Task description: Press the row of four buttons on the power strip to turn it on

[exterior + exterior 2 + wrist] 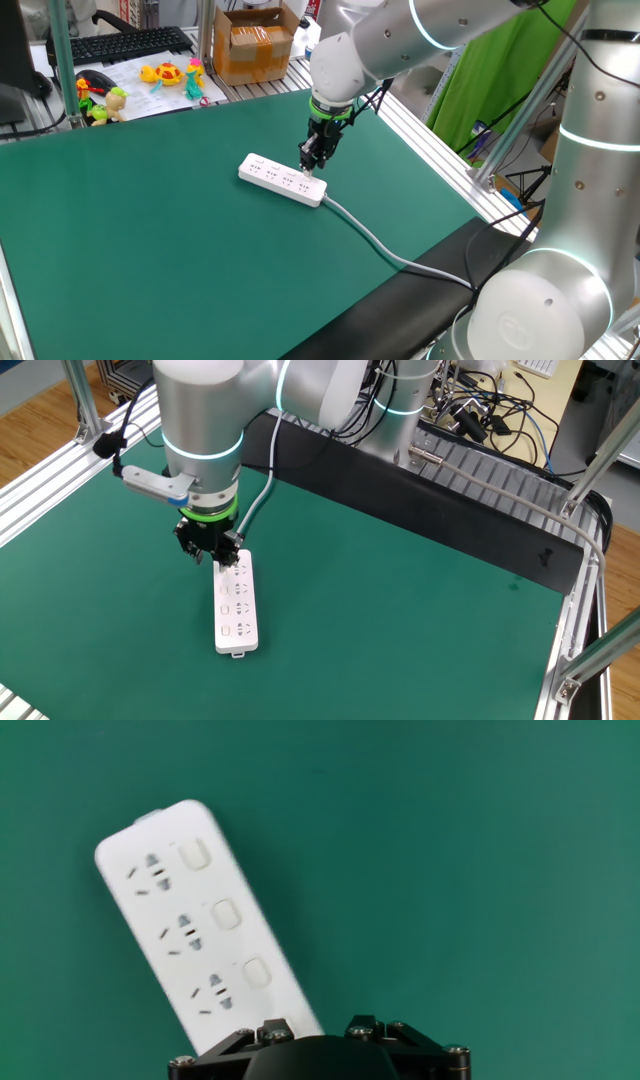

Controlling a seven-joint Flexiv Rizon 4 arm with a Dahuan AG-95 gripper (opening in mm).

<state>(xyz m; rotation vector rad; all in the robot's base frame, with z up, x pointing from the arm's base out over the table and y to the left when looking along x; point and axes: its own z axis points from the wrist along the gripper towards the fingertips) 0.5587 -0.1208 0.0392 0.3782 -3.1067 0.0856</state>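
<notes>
White power strip (283,180) flat on green mat, buttons (227,914) in line.

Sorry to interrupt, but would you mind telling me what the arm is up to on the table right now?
The arm's gripper is poised over the cable end of the white power strip on the green table, going for its row of buttons. Three buttons show in the hand view; the fourth is hidden under the hand.
</notes>
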